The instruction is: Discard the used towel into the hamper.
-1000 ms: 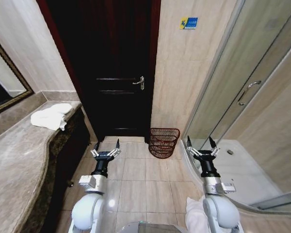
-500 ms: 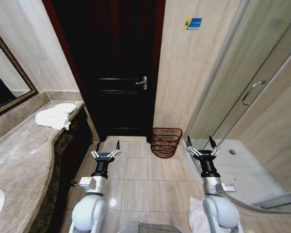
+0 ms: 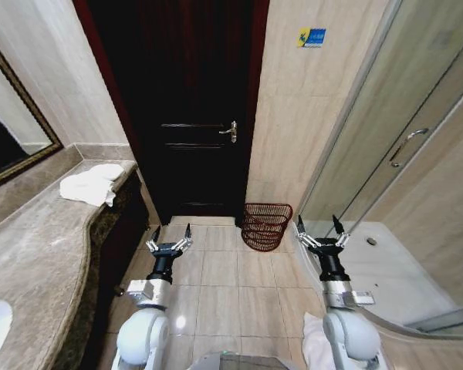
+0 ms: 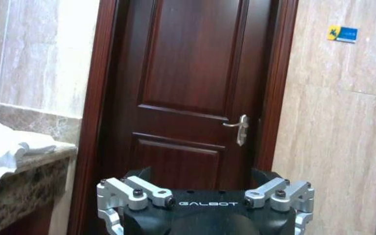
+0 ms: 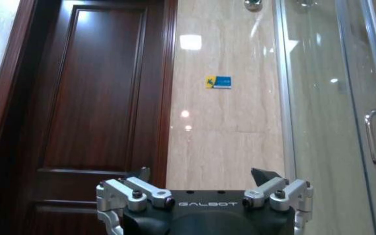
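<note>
Head view: hamper (image 3: 266, 225) ahead, between spread left end effector (image 3: 170, 234) and spread right end effector (image 3: 317, 229)

- "GALBOT" is printed in pale capitals on the black body of the left end effector (image 4: 204, 161), between its two metal finger mounts; the word is read in the left wrist view
- the same "GALBOT" is printed on the black body of the right end effector (image 5: 204, 176), read in the right wrist view
- a small blue and yellow sign (image 3: 312, 37) is fixed high on the beige tiled wall (image 3: 324, 108) beside the dark door (image 3: 193, 116); its characters cannot be read
</note>
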